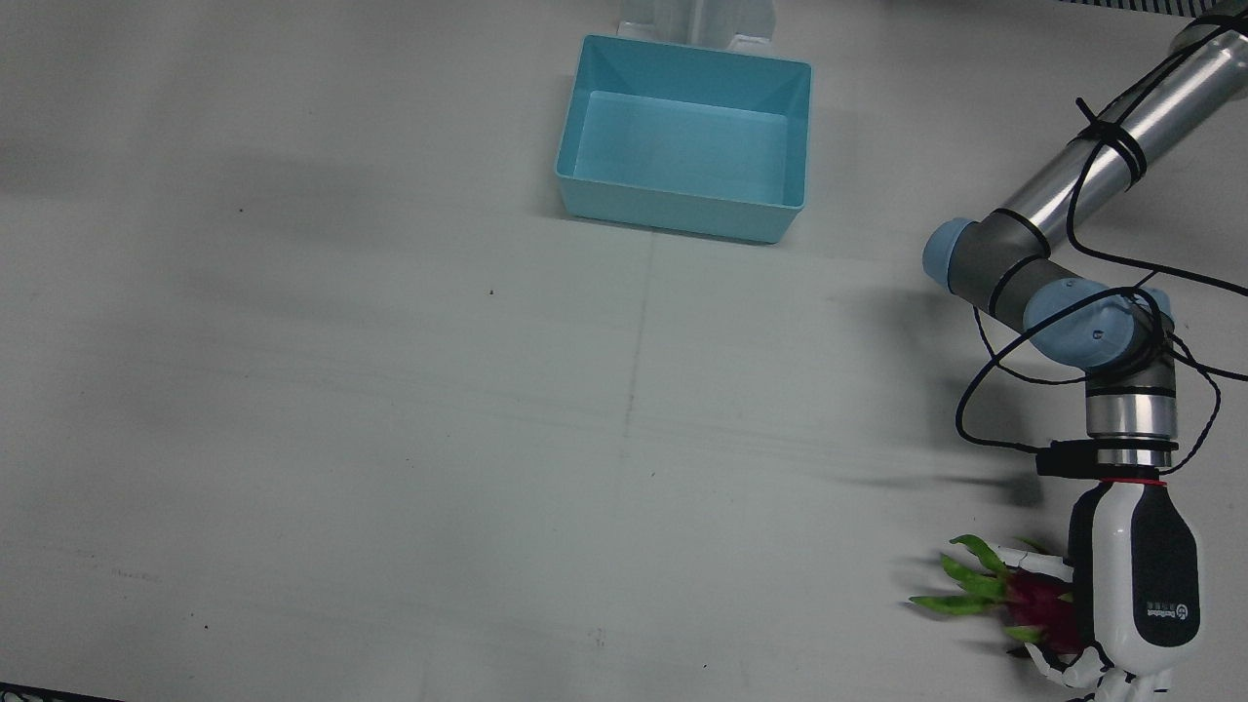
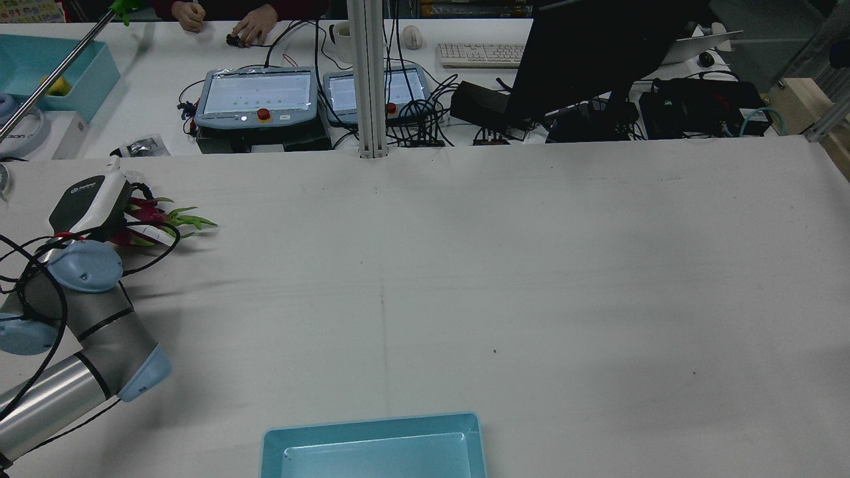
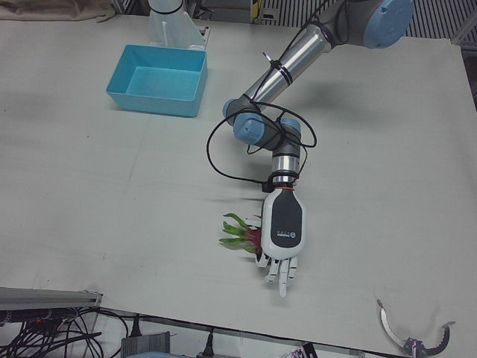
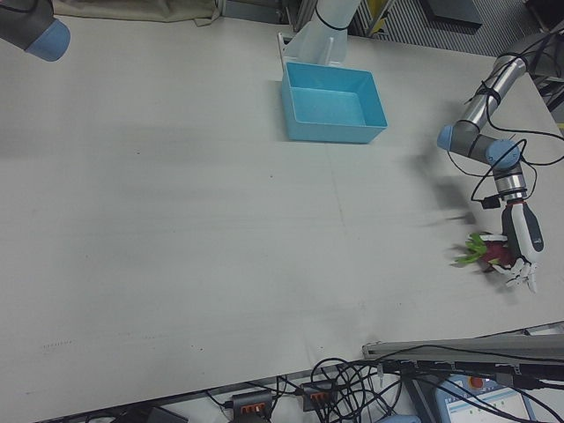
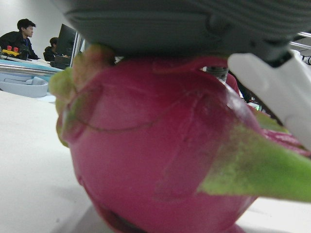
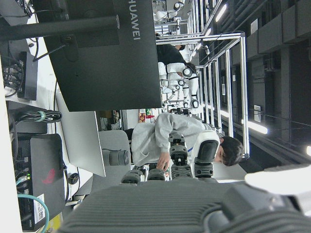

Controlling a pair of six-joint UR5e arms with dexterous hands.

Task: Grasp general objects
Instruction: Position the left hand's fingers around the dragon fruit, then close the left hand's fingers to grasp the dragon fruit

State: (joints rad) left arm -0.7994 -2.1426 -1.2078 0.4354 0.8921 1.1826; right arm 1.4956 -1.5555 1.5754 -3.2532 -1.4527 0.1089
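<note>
A pink dragon fruit [image 1: 1038,600] with green scales lies on the white table near the operators' edge, on the robot's left side. My left hand [image 1: 1136,575] rests palm-down on top of it, fingers stretched out past the fruit and apart, the thumb beside it. The fruit also shows in the rear view [image 2: 149,216], the left-front view [image 3: 253,237] and the right-front view [image 4: 493,254]. It fills the left hand view [image 5: 155,145], pressed up under the palm. My right hand [image 6: 170,208] shows as a grey palm edge and fingers in its own view, raised and facing the desks.
A light-blue open bin [image 1: 682,210] stands empty at the robot's side of the table, midway between the arms. The table edge is close to the left hand's fingertips [image 3: 282,287]. Monitors, teach pendants and cables lie beyond the table [image 2: 259,96].
</note>
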